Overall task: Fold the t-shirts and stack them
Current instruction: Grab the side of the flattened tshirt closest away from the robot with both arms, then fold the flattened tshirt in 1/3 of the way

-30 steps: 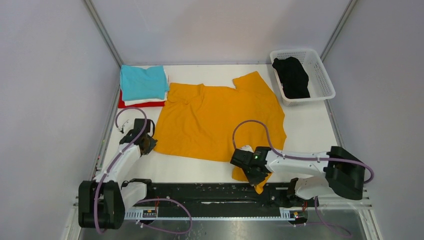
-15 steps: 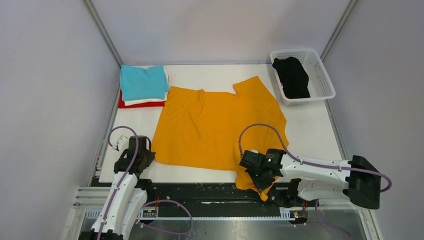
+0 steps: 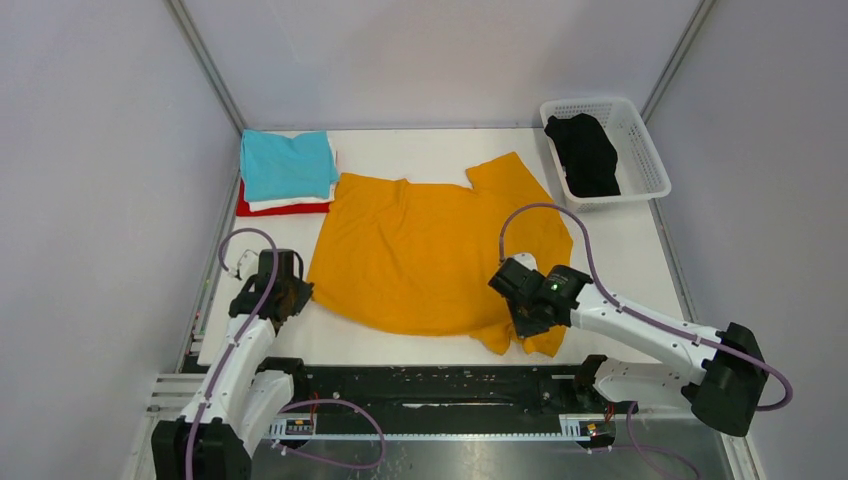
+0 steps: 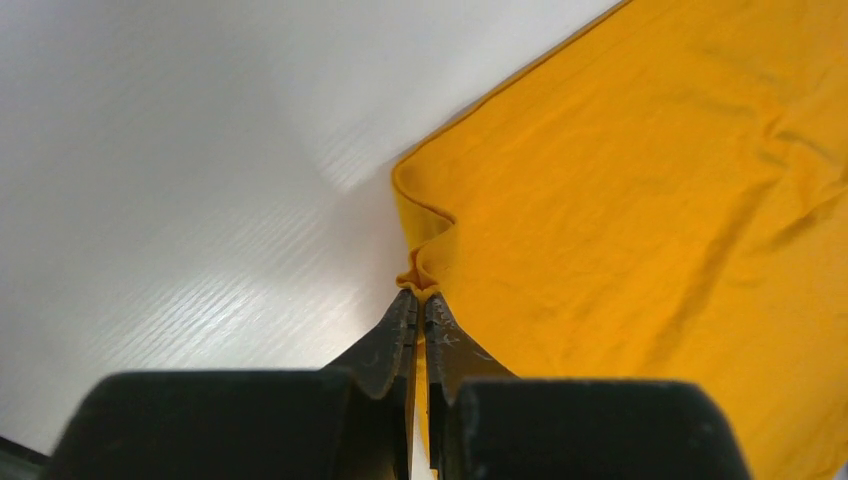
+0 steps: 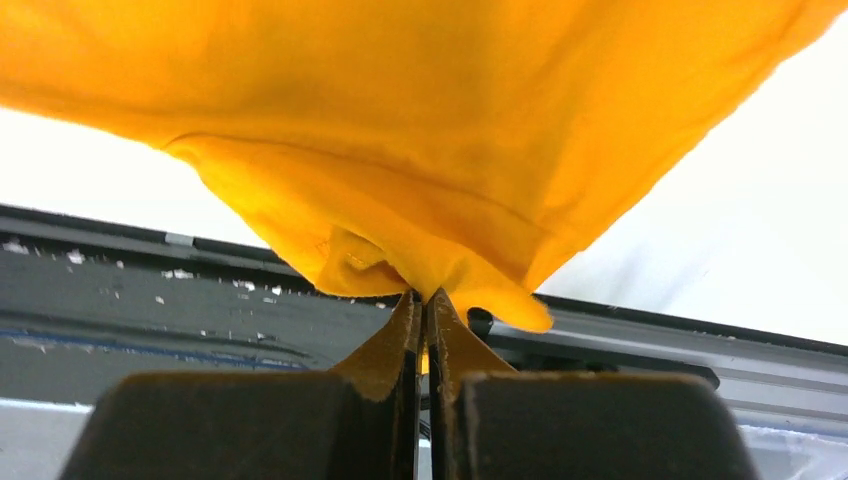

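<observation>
A large mustard-orange t-shirt [image 3: 430,250] lies spread over the middle of the white table. My left gripper [image 3: 290,297] is shut on its near-left corner [image 4: 420,285], pinching a small pucker of cloth low over the table. My right gripper [image 3: 522,322] is shut on the shirt's near-right corner [image 5: 440,280], holding it raised above the table's front edge so the cloth drapes from the fingers. A folded stack sits at the back left: teal t-shirt [image 3: 287,165] on top, white [image 3: 290,203] under it, red [image 3: 270,210] at the bottom. A black t-shirt [image 3: 583,152] lies in the basket.
The white lattice basket [image 3: 640,140] stands at the back right corner. A black rail [image 3: 440,385] runs along the table's near edge under the right gripper. Grey walls close in both sides and the back.
The right gripper has lifted and carried the shirt's near-right corner back from over the rail toward the table. The left gripper drew its corner nearer, then edged back; the shirt shifted nearer.
</observation>
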`<state>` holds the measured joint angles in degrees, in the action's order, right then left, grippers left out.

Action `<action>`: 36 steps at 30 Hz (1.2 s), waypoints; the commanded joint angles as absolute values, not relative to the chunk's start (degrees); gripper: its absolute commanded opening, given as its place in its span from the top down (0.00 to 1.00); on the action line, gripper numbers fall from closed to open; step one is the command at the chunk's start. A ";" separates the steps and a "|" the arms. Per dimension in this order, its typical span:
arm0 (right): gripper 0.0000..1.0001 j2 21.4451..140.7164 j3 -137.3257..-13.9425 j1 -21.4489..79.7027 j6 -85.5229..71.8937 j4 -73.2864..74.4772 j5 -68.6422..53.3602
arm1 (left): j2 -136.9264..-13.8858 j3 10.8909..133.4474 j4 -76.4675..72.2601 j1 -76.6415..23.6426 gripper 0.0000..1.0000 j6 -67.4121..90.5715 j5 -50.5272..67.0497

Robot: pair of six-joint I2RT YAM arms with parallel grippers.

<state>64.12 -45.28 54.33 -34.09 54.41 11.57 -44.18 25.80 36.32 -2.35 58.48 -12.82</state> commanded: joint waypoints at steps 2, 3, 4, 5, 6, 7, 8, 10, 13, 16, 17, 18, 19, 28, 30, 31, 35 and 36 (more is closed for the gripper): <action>1.00 64.95 -50.53 48.99 -29.88 54.99 18.36 | -48.38 31.05 29.57 -2.46 1.00 58.36 -12.61; 1.00 65.35 -51.11 47.83 -29.01 54.69 18.49 | -49.10 31.45 28.93 -2.46 1.00 58.36 -12.88; 1.00 65.70 -51.72 46.79 -28.28 54.45 18.69 | -49.92 31.92 28.14 -2.42 1.00 58.43 -13.10; 1.00 66.01 -52.26 45.82 -27.64 54.00 18.86 | -51.20 32.32 27.48 -2.46 1.00 58.44 -13.20; 1.00 66.38 -52.74 44.78 -26.92 53.55 18.85 | -52.38 32.78 26.82 -2.46 1.00 58.51 -13.12; 1.00 66.77 -53.37 43.92 -26.28 53.17 18.84 | -53.58 33.32 26.25 -2.47 1.00 58.39 -13.10; 1.00 67.19 -54.14 43.04 -25.54 52.76 18.79 | -54.98 33.98 25.98 -2.44 1.00 58.36 -13.13; 1.00 68.03 -55.05 41.21 -23.61 52.05 18.87 | -57.52 35.65 24.96 -2.46 1.00 58.13 -13.18; 1.00 70.14 -56.59 39.10 -21.46 51.31 19.21 | -61.02 37.59 23.65 -2.46 1.00 58.10 -13.33; 1.00 72.73 -57.65 37.04 -19.33 49.51 18.73 | -63.85 38.90 21.90 -2.45 1.00 58.06 -13.88; 1.00 73.67 -58.07 36.56 -18.59 48.74 18.49 | -64.76 39.52 21.57 -2.46 1.00 57.97 -14.37; 0.99 74.53 -58.54 35.89 -17.66 47.86 18.23 | -65.74 40.12 21.52 -2.44 1.00 57.95 -14.98; 0.99 75.64 -59.18 35.17 -16.64 47.20 17.81 | -66.69 40.90 21.53 -2.39 1.00 57.82 -15.39; 0.86 88.49 -68.73 29.98 -6.80 44.61 16.38 | -76.30 45.92 20.72 -2.37 1.00 57.11 -17.39; 0.82 92.60 -71.89 29.07 -5.29 43.55 17.36 | -78.89 47.49 20.81 -2.30 0.96 56.93 -17.86; 0.78 95.23 -73.71 28.36 -4.72 42.86 17.70 | -80.35 48.60 20.83 -2.17 0.81 56.46 -17.55; 0.39 105.91 -86.66 25.06 -6.80 42.63 22.63 | -85.28 57.00 24.73 -1.62 0.31 54.72 -17.50; 0.35 107.28 -89.30 24.23 -8.32 42.05 22.78 | -85.45 58.35 26.06 -1.54 0.23 54.45 -16.96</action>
<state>101.19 -78.54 27.44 -7.25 45.21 17.93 -84.12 50.81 24.49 -2.15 56.23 -15.44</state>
